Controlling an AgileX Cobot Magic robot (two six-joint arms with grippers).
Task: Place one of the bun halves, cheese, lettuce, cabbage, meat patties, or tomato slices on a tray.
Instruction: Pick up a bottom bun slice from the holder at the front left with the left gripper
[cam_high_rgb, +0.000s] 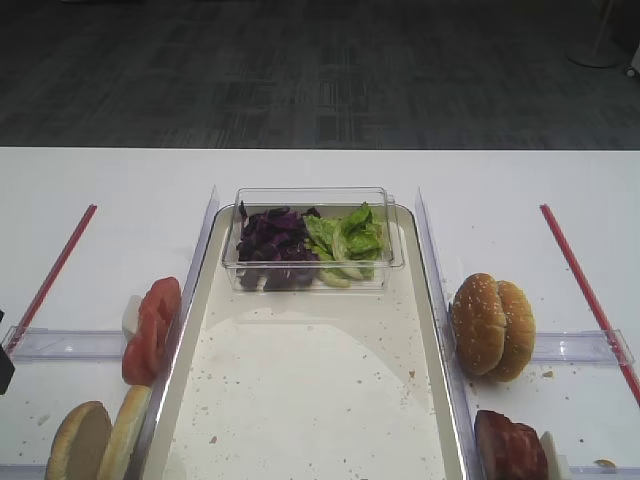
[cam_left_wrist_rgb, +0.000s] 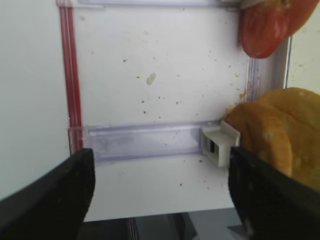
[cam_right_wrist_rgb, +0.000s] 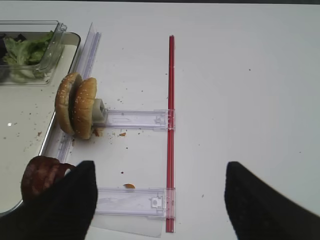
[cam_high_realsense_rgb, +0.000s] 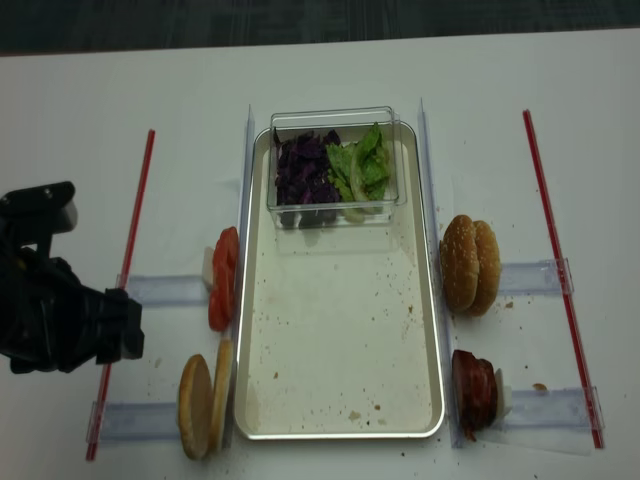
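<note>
The tray (cam_high_realsense_rgb: 340, 425) is silvery metal with a bright rim and a dull, crumb-speckled floor; the tub (cam_high_realsense_rgb: 335, 118) at its twelve o'clock end is clear glossy plastic. The desk (cam_high_realsense_rgb: 300, 70) is smooth matt white. The meat patties (cam_high_realsense_rgb: 473, 390) at four o'clock look glossy, the bun halves (cam_high_realsense_rgb: 195, 405) at seven o'clock matt.

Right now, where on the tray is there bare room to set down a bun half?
The tray is bare from the clear tub of cabbage and lettuce down to its near rim. Crowded outside: tomato slices and bun halves left, sesame buns and meat patties right.
</note>
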